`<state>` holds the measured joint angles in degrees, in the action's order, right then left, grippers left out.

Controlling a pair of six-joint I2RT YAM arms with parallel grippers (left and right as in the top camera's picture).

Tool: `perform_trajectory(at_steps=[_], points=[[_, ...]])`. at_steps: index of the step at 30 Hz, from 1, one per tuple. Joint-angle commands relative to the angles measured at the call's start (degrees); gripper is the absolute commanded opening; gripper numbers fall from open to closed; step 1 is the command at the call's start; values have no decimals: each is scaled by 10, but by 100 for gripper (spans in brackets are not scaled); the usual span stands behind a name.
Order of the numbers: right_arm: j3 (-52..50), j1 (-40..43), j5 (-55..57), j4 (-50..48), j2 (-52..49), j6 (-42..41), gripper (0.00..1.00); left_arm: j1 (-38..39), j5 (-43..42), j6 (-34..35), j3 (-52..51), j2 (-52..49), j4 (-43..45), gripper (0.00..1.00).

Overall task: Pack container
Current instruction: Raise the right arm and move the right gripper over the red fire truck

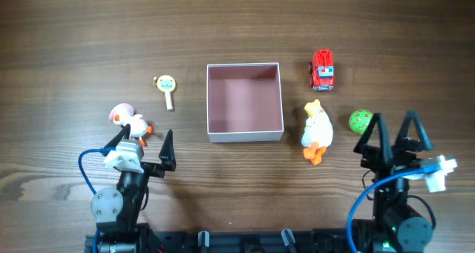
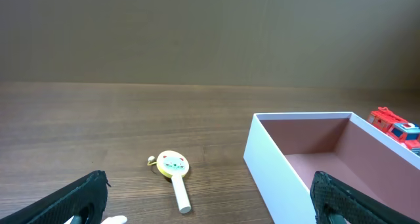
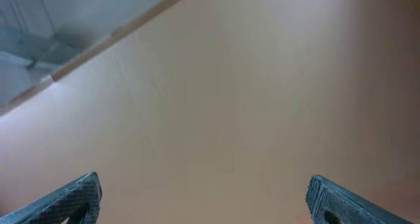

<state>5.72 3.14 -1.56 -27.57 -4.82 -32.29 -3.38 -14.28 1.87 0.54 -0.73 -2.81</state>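
The container (image 1: 245,131), a square white-walled box with a dusty-pink inside, sits mid-table and holds nothing; it also shows at the right of the left wrist view (image 2: 270,165). Around it lie a yellow cat-face rattle (image 1: 168,89) (image 2: 173,166), a pink-and-white bird toy (image 1: 128,120), a white duck (image 1: 318,131), a red toy truck (image 1: 322,69) (image 2: 396,127) and a green ball (image 1: 361,121). My left gripper (image 1: 142,143) is open and empty at the front left, right next to the bird toy. My right gripper (image 1: 394,137) is open and empty at the front right, just right of the ball.
The wooden table runs to a plain wall at the back. The right wrist view shows only a blank tan surface and a pale strip at its top left.
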Motion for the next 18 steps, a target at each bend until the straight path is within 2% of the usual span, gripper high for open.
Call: perform_trajectory(at_steps=[1, 9, 11, 16, 18], points=[[95, -3, -4, -7, -73, 9, 100, 3, 2, 3, -2, 3, -3, 100], [319, -3, -156, 32, -343, 150, 100, 3, 2, 3, -2, 3, -3, 100], [409, -3, -181, 94, -435, 158, 100, 3, 2, 3, -2, 3, -3, 100], [560, -3, -180, 240, -570, 159, 100, 3, 2, 3, -2, 3, -3, 100], [613, -3, -180, 301, -619, 189, 99, 3, 2, 3, -2, 3, -3, 100]])
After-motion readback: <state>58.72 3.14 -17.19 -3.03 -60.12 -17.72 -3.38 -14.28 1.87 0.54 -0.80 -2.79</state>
